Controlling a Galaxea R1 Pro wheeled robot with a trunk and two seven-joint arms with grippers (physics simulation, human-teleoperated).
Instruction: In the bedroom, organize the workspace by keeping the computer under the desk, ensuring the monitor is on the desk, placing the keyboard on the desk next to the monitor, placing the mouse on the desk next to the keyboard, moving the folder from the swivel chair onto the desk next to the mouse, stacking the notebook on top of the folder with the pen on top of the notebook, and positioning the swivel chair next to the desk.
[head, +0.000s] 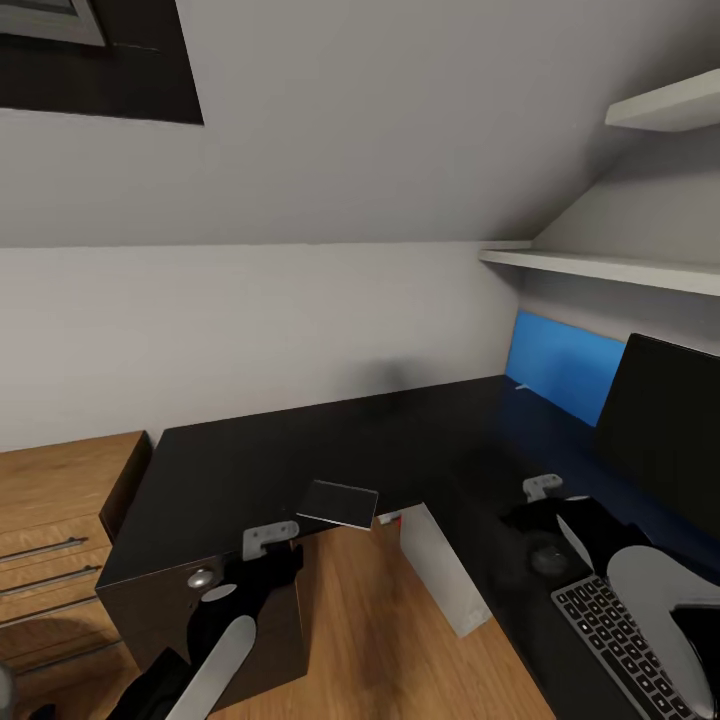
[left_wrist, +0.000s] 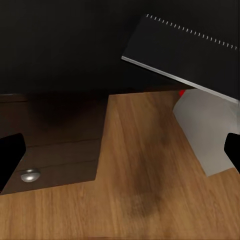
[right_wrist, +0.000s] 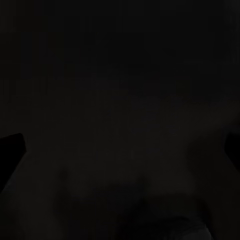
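Sloped white walls back the black desk (head: 330, 440) — notebook (head: 338, 503) overhanging its edge, left gripper (head: 272, 545) released at seven o'clock of it, ready to grasp; right gripper's (head: 545, 500) state unclear.

desk (head: 300, 440): is showing a glossy black top
floor (head: 370, 640): is looking like smooth light wood
notebook (head: 338, 503): is showing a matt dark cover with pale paper edges
drawer knob (head: 201, 577): is gleaming like polished metal
wall panel: is appearing smooth bright blue
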